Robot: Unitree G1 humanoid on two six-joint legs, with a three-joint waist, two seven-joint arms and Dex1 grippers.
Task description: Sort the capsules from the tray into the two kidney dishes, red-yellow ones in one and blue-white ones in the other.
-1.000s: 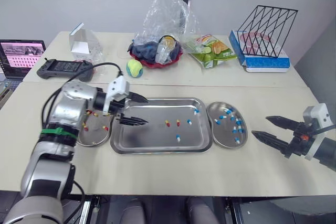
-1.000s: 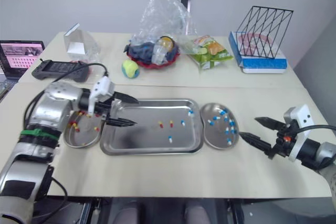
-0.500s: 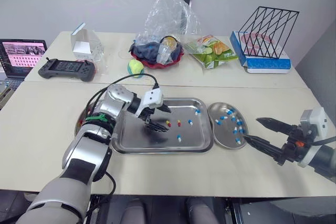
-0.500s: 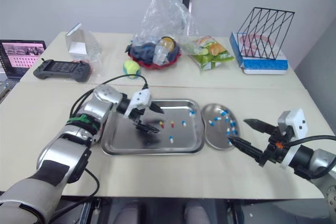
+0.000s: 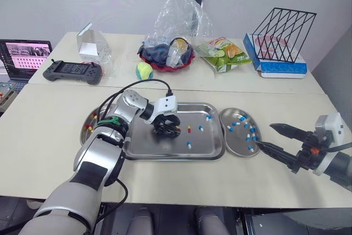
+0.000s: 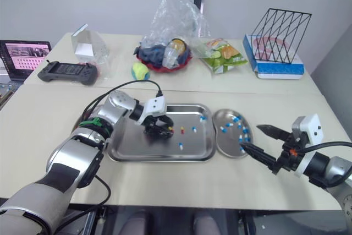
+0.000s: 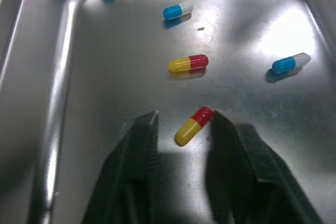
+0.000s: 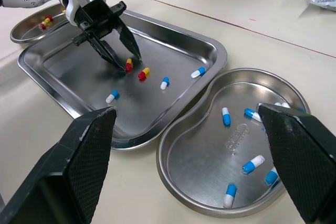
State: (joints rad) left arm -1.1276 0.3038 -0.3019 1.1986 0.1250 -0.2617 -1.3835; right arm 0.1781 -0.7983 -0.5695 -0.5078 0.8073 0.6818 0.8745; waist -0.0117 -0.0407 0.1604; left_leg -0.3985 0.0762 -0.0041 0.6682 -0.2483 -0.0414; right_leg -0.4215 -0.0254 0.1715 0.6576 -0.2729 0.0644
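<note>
As left gripper [image 7: 183, 118] descended | jaws apart, straddling red-yellow capsule [image 7: 193, 125]

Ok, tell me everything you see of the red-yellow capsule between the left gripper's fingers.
The capsule is small and glossy, half red, half yellow. It lies flat on the floor of the shiny metal tray, slanted across the gap of the open left gripper. Its red end is close to one finger; whether they touch is unclear.
</note>
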